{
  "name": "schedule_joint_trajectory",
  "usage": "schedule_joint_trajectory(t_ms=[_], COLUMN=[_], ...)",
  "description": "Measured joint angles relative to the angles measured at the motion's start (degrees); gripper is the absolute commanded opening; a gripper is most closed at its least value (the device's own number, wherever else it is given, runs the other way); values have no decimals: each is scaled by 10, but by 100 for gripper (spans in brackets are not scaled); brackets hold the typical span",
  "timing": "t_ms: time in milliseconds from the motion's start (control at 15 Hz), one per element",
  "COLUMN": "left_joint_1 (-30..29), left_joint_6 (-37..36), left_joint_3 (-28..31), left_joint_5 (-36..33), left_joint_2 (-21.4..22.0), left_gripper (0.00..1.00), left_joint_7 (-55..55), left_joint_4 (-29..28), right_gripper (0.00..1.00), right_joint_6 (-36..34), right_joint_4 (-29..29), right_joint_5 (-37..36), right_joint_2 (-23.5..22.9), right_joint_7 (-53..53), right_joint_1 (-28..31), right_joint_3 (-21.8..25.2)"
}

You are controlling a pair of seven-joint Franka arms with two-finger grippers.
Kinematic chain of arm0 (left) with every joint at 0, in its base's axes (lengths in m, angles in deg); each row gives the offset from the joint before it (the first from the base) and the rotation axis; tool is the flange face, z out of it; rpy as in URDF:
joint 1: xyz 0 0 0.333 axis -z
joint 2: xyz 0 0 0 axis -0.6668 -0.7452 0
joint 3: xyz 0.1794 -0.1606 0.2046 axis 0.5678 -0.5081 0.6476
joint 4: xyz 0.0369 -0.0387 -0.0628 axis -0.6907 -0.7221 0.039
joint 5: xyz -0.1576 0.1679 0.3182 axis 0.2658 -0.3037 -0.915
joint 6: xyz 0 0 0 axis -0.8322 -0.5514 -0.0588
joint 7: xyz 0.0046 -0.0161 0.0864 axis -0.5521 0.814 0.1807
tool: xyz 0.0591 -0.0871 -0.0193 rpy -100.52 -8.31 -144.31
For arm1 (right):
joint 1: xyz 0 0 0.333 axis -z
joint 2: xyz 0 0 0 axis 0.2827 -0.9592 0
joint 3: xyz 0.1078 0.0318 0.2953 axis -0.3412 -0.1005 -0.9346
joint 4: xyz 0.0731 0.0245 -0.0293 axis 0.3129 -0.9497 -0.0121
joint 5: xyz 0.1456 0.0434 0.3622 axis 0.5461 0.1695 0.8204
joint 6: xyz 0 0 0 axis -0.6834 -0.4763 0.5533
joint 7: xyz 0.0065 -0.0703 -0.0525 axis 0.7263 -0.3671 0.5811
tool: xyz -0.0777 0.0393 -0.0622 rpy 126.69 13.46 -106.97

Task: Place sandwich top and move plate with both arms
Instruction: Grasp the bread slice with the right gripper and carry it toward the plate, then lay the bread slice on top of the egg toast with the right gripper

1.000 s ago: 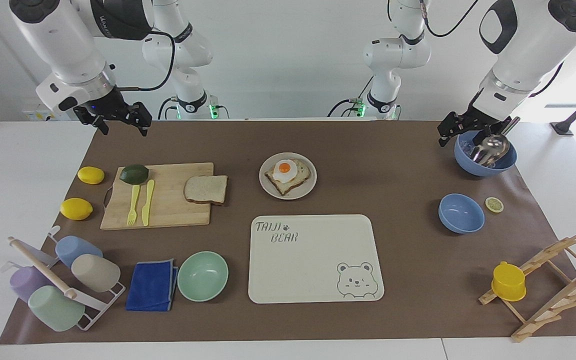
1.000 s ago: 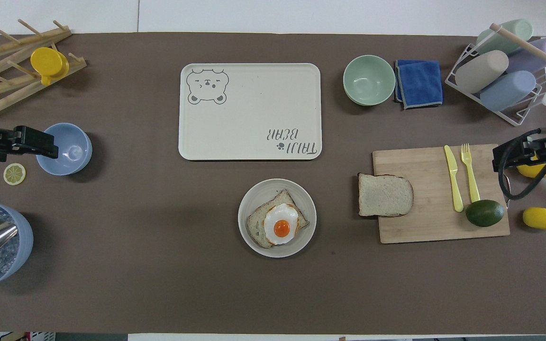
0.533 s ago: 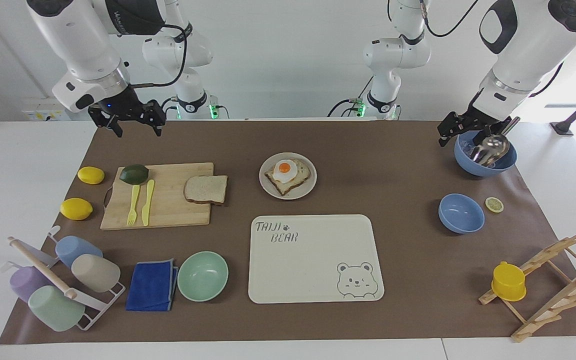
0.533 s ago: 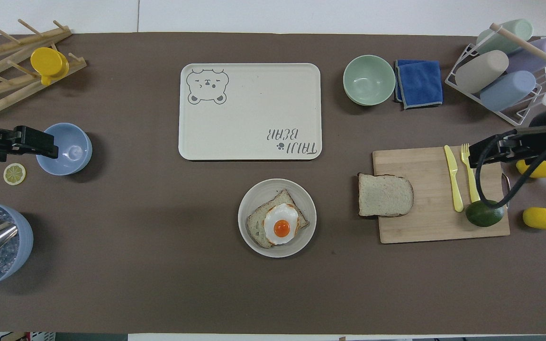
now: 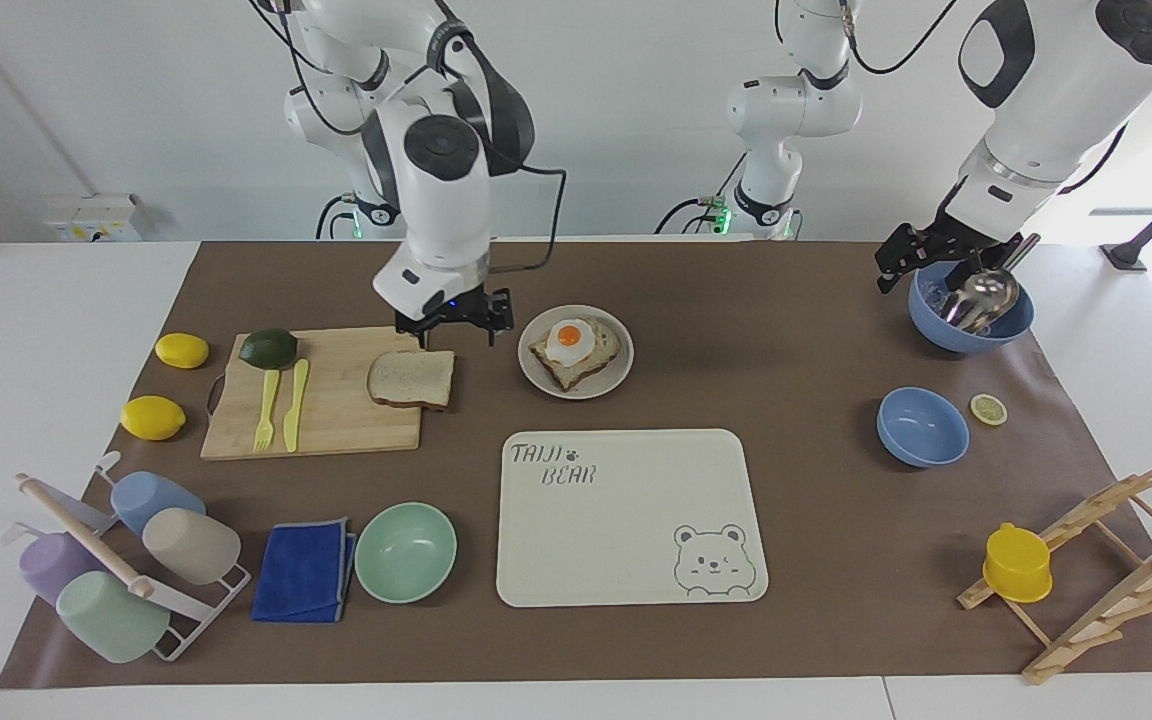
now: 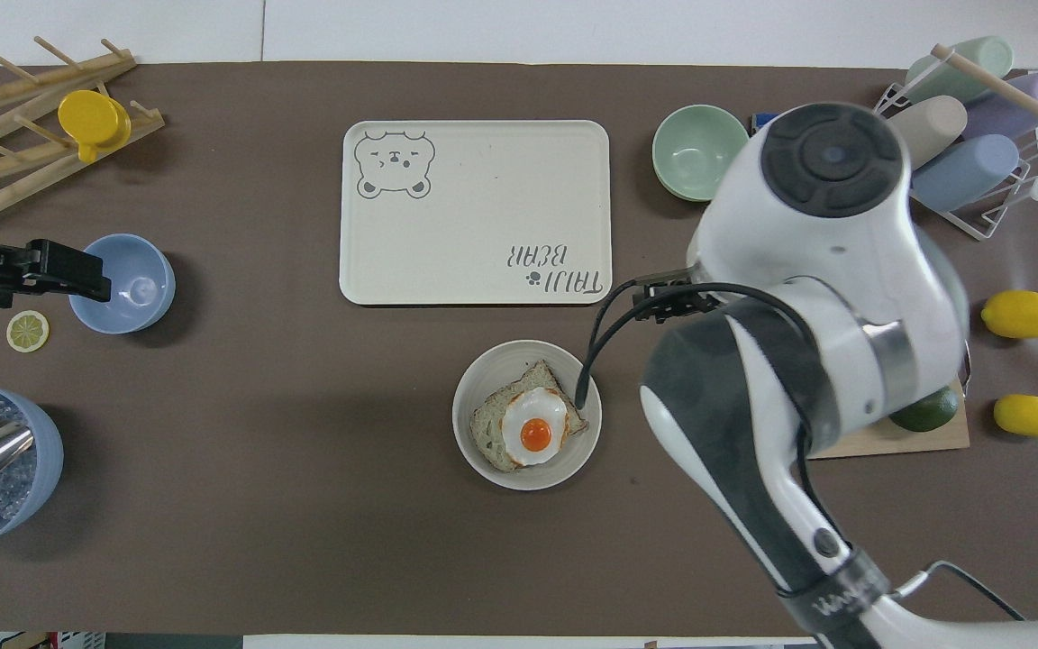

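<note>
A white-walled room; a brown mat [image 5: 736,300] covers the white table. The right gripper [image 5: 454,330], fingers spread wide, hovers over the sandwich top [image 5: 412,379] on the wooden board [image 5: 336,420]. The plate [image 5: 576,390] sits beside it. The left gripper [image 5: 911,262] waits, fingers unclear

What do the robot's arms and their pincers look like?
Both arms are glossy white jointed tubes with round black joint caps. Each ends in a black two-finger pincer: the right pincer has a looping black cable; the left pincer looks the same.
</note>
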Motion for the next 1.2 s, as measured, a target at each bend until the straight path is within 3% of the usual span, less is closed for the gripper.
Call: schedule_joint_trajectory(t_ms=[400, 733, 933, 1200], left_joint_1=[0, 0, 0, 0], left_joint_6=[0, 0, 0, 0], left_joint_3=[0, 0, 0, 0], left_joint_5=[0, 0, 0, 0], left_joint_2=[0, 0, 0, 0], left_gripper=[100, 100, 100, 100], left_joint_7=[0, 0, 0, 0], left_joint_4=[0, 0, 0, 0], right_gripper=[100, 100, 76, 61], right_joint_6=[13, 13, 13, 11], right_joint_4=[-46, -82, -99, -115], right_joint_5=[-156, -169, -170, -174], right_joint_2=[-81, -80, -74, -66], right_joint_7=[-91, -91, -91, -91], right_joint_1=[-45, -32, -34, -34], right_joint_3=[1, 8, 8, 7])
